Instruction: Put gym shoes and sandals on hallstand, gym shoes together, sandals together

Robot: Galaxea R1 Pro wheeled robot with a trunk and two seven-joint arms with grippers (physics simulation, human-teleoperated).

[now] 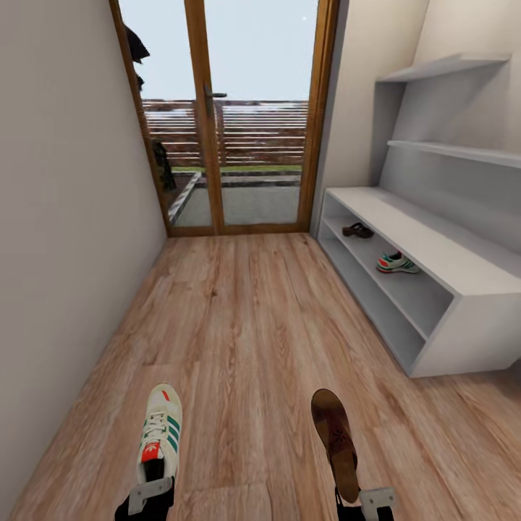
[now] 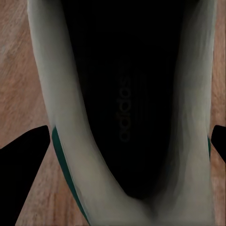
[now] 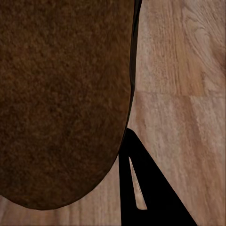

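A white gym shoe (image 1: pixel 161 433) with green stripes juts forward from my left gripper (image 1: pixel 150 498), which is shut on its heel. In the left wrist view the shoe's black lining (image 2: pixel 127 103) lies between the dark fingers (image 2: pixel 26 174). My right gripper (image 1: pixel 362 503) is shut on the heel end of a brown sandal (image 1: pixel 335 440), whose footbed (image 3: pixel 61 94) shows beside one finger (image 3: pixel 150 193). The other sandal (image 1: pixel 357 231) and the other gym shoe (image 1: pixel 396 263) sit apart on the middle shelf of the hallstand (image 1: pixel 434 246), at the right.
The wood-plank corridor floor (image 1: pixel 246 318) runs ahead to a glass door with a wooden frame (image 1: pixel 210 123). A plain wall (image 1: pixel 65 217) closes in the left side. The hallstand's two upper shelves (image 1: pixel 449 148) project from its back panel.
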